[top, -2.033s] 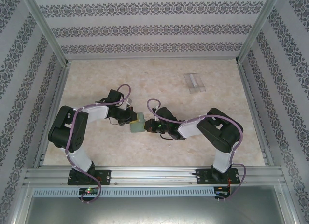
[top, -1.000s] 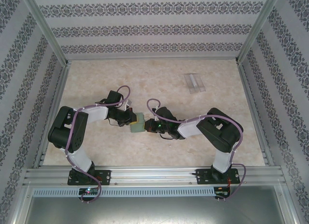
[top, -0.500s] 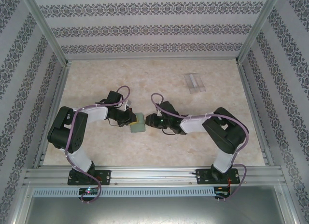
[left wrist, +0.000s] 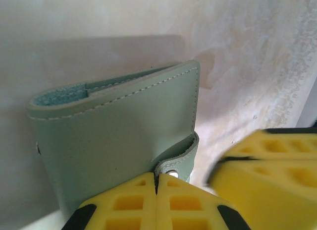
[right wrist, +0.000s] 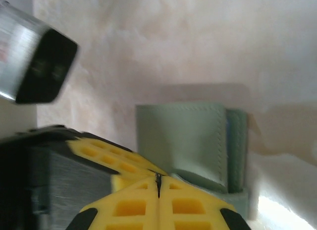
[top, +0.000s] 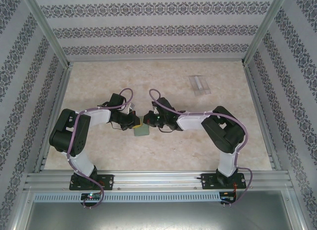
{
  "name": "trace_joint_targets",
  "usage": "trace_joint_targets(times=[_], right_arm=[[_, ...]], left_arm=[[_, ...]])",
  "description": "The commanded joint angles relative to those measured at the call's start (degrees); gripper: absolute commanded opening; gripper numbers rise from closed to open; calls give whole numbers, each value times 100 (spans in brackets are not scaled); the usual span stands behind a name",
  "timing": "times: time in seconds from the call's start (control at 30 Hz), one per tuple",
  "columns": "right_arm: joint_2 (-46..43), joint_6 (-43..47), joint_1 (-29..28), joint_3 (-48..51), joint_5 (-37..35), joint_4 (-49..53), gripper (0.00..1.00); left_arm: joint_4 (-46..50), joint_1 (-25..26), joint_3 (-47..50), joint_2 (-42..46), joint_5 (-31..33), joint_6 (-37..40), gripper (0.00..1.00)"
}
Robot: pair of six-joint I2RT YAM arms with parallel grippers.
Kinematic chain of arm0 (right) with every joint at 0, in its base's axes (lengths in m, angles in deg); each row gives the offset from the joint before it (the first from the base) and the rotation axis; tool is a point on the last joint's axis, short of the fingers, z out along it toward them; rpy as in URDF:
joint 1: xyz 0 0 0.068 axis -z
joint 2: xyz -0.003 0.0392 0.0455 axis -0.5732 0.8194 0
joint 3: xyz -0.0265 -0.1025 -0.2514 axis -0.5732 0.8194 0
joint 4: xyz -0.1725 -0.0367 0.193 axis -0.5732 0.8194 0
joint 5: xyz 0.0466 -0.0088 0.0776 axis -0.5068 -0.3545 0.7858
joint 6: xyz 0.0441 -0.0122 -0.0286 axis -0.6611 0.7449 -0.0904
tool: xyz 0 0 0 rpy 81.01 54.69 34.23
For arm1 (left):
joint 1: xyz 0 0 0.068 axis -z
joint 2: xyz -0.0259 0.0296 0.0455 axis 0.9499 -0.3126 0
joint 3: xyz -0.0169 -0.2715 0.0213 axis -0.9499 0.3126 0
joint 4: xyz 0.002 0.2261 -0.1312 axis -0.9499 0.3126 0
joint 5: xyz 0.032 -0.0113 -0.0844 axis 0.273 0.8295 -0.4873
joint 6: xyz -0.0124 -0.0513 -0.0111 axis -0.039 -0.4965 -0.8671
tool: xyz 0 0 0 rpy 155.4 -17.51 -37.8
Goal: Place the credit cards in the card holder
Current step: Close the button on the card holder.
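Left wrist view sets the folded holder [left wrist: 119, 136] on the desk [left wrist: 247, 66] just ahead of my shut left pincer [left wrist: 156, 183], its tab [left wrist: 178, 155] at the tips, with my shut, empty right pincer [right wrist: 158, 183] close alongside.

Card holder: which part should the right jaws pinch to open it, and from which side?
Probably the closing tab, by its snap end: it is the one thin flap curling off the open edge of the card holder, so narrow jaws can pinch it. Come from that edge, opposite the rounded fold, where the right gripper sits.
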Motion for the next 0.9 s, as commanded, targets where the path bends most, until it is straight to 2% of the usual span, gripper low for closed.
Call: trace_joint_targets(times=[0.0,0.2,0.43,0.5,0.73,0.87], right_arm=[[146,-258,-93,69,78,-79,0],[268,-139,48,-76,162,205,0],[466,-86,-45,-153,119,504,0],[518,13,-101,-211,-66,733,0],[955,559,-214,-960,-1069,2538,0],[1021,519,-327,-1031,-1397,2833,0]], left_arm=[[-112,-41,133,-117,-37,-94,0],[-46,-42,161,-109,9,-35,0],[-118,-37,240,-100,32,-72,0],[-128,-42,233,-105,39,-76,0],[-211,-36,187,-275,7,-114,0],[-265,-40,206,-335,-21,-164,0]])
